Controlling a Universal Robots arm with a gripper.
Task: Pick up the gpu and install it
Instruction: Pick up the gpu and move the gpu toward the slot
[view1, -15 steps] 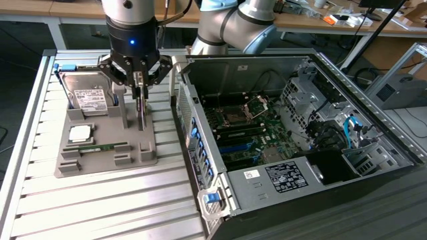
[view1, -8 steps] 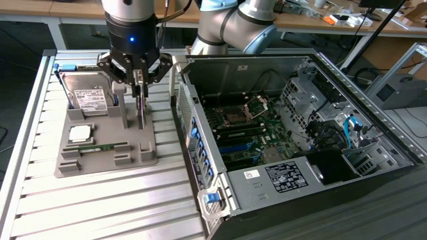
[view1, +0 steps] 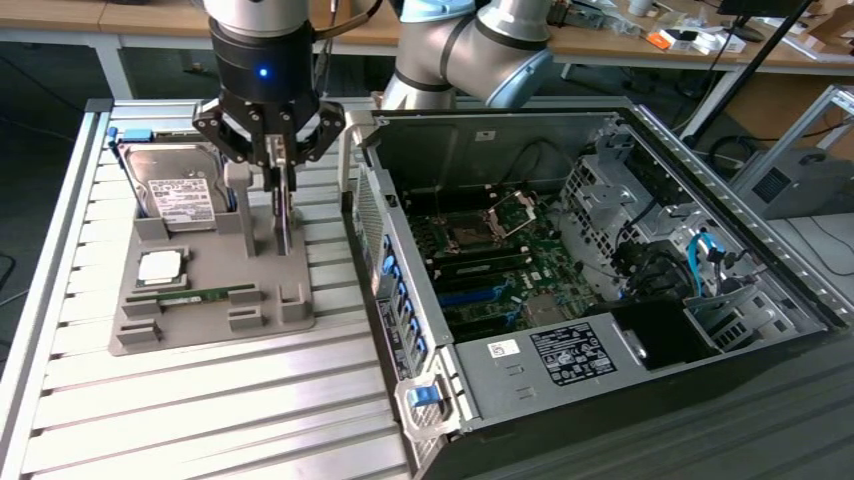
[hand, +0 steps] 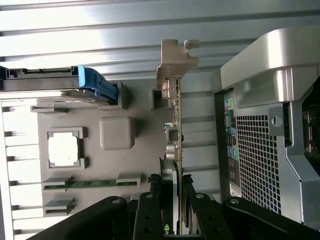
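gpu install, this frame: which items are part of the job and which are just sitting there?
In the job:
- gpu, standing on edge, gripped in the jaws
- open PC case

Just lying about:
- hard drive
- CPU chip
- RAM stick
- gray parts tray that they sit in
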